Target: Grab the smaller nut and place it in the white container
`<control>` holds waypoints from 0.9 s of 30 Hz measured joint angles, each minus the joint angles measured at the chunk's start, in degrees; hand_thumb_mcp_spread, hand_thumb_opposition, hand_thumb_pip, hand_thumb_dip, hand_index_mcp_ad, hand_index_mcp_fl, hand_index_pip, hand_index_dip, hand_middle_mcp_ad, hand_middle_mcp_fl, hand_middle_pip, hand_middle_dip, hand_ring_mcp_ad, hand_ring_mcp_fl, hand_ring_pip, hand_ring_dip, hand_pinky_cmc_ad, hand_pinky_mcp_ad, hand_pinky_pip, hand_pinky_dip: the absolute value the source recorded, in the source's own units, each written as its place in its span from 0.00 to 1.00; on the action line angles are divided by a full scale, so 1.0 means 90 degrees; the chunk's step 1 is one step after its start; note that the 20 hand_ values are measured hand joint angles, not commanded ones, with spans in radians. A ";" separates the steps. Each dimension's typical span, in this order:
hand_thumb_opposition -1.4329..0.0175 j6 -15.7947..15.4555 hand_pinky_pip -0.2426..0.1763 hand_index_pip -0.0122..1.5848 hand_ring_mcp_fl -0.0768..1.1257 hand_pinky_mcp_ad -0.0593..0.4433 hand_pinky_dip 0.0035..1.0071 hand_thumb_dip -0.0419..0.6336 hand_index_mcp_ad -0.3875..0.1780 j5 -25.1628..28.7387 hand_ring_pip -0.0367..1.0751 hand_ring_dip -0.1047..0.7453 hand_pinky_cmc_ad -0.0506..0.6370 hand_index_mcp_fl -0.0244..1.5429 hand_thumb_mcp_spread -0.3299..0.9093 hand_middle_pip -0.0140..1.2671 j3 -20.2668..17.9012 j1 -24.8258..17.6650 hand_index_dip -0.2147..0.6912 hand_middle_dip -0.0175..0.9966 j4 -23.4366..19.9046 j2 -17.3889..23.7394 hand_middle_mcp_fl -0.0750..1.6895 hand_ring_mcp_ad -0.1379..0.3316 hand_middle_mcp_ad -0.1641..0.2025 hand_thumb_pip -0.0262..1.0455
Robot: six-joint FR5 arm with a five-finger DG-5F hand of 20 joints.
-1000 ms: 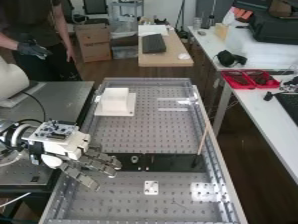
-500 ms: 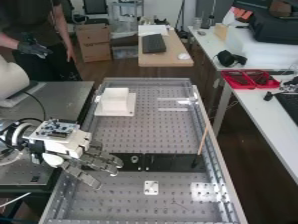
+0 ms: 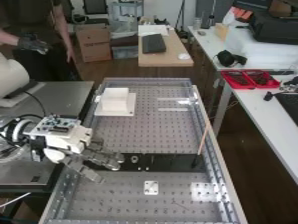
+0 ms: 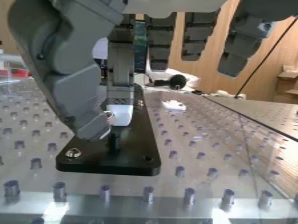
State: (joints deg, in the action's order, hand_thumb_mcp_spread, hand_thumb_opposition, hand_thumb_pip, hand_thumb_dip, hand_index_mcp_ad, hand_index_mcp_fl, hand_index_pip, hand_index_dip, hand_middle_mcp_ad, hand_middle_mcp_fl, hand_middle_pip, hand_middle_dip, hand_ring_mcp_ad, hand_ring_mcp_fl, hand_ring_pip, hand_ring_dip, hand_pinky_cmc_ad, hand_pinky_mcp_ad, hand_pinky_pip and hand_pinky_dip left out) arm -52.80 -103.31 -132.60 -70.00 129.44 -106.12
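Hand (image 3: 63,140) shifted toward far end; thumb and finger pinch nut (image 4: 109,115) above black plate (image 4: 133,162).

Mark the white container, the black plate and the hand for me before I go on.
White container (image 3: 114,105): high view, its near side.
Black plate (image 4: 126,165): wrist view, bare surface near its rounded end.
Hand (image 3: 62,138): high view, on the white part of its palm.

The white arm (image 3: 12,77) has a black cable (image 3: 39,102) and grey fingers (image 3: 102,159).
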 joint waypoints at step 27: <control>0.40 0.0169 0.55 0.97 0.06 0.70 0.18 0.41 0.47 -0.1354 0.10 0.22 0.58 0.16 0.61 0.12 0.0772 -0.1008 0.43 0.24 0.1066 0.0408 0.07 0.57 0.59 0.67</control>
State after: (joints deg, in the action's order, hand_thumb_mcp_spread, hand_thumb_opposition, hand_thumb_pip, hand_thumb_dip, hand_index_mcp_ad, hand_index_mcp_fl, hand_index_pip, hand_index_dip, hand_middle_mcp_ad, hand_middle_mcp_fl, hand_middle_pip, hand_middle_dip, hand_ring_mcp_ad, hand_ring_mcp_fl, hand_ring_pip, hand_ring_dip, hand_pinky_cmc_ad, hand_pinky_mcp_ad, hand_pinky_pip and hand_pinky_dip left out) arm -51.27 -115.50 -125.65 -79.07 139.04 -102.45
